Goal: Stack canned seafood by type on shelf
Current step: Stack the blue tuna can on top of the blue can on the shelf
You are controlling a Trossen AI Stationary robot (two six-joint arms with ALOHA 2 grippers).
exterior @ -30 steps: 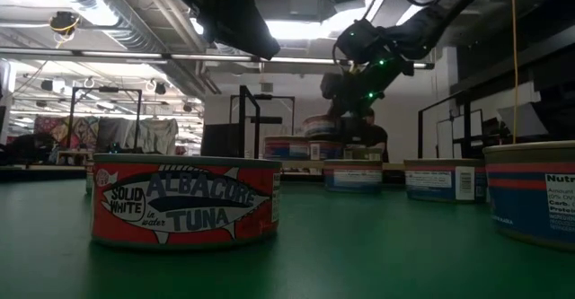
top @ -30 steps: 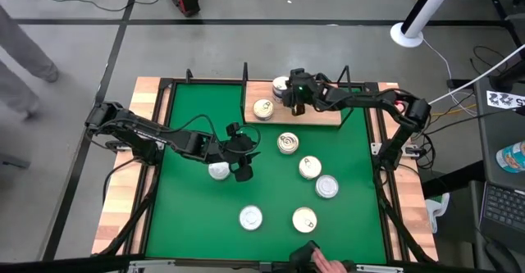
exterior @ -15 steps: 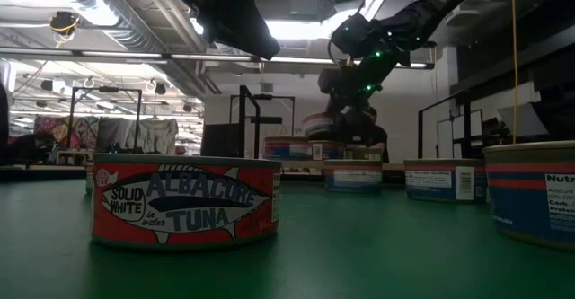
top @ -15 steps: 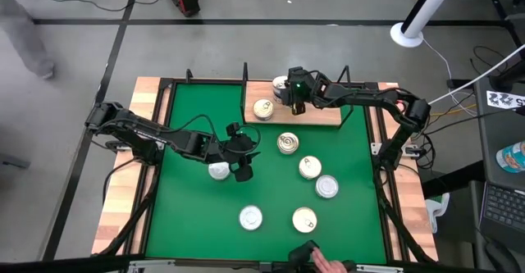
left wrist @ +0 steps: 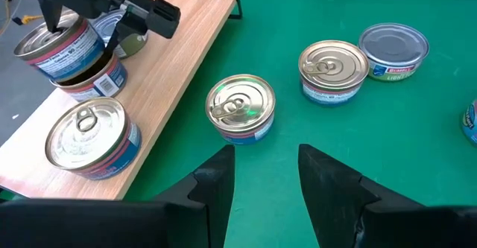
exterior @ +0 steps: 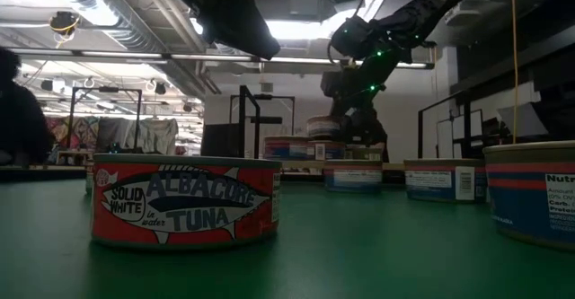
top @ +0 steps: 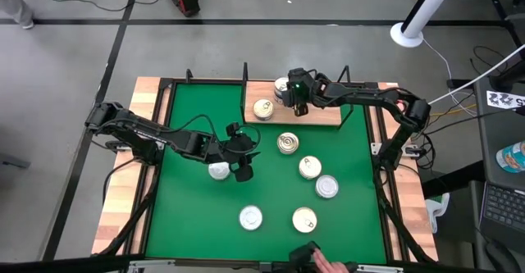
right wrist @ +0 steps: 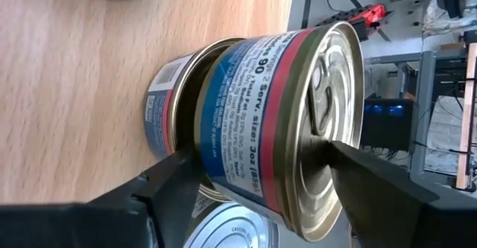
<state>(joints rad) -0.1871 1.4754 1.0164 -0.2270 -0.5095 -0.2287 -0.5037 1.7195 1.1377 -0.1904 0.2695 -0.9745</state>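
The right hand (top: 294,101) grips a tin (left wrist: 57,41) tilted over another on the shelf (top: 320,116) — two more tins sit there. Six tins wait on the table (top: 197,216); the left hand (top: 243,160) hovers half-open, empty.

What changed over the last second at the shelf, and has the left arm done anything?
The right gripper, shut on a can, barely moved, holding it tilted over another can; not released. The left gripper stayed open over the mat; the loose cans kept their places.
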